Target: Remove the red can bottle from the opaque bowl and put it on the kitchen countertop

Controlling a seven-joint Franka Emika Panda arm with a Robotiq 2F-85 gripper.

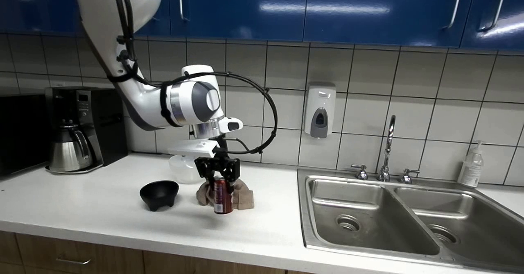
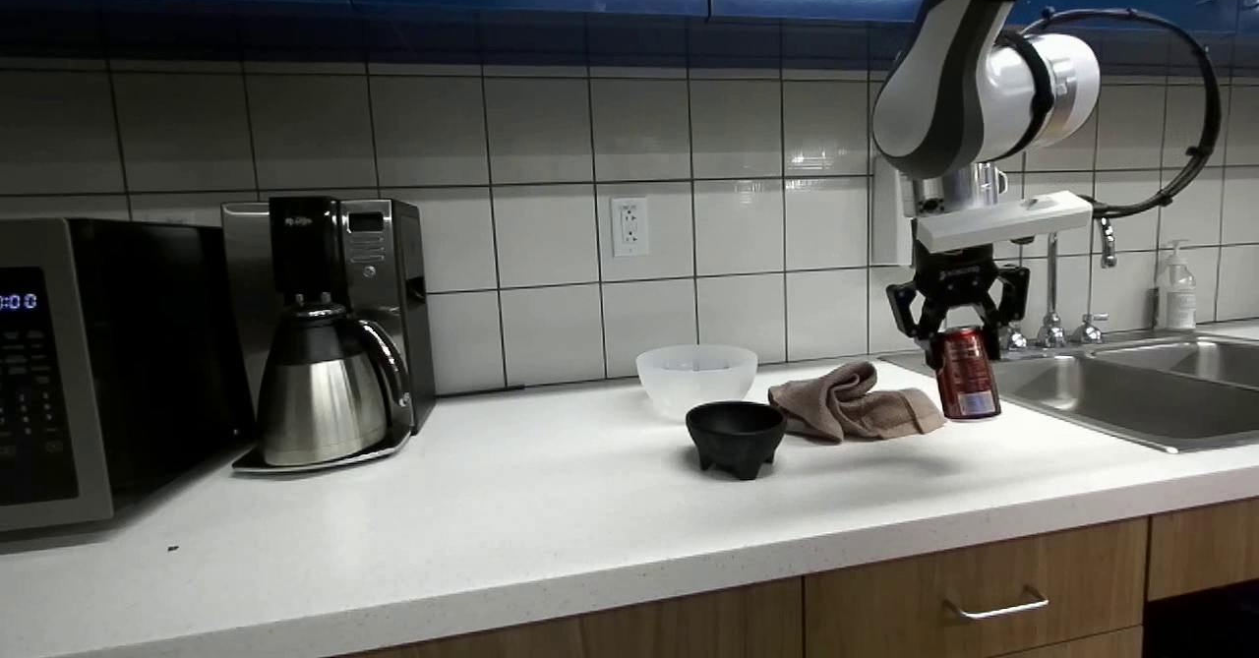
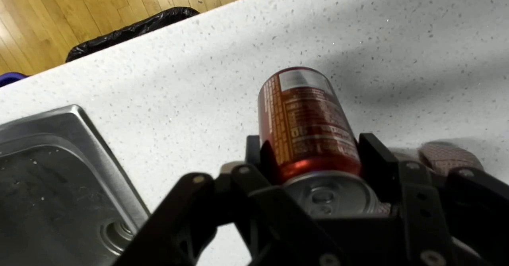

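Red can [image 2: 968, 383]: clasped between the fingers [image 3: 377, 166] of the gripper [image 2: 964, 348], held seemingly just above the countertop [image 2: 492, 510]. Removal was judged complete, black bowl [image 2: 736, 432] and whitish bowl [image 2: 696, 378] being apart from it; setting-down and release were left outstanding.

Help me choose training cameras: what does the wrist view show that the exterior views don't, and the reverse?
Only the wrist view shows the wooden floor, some black plastic and a pull tab. Only the exterior views show the coffee maker, black bowl and faucet. All share the red can in the gripper, the brown cloth and the sink.
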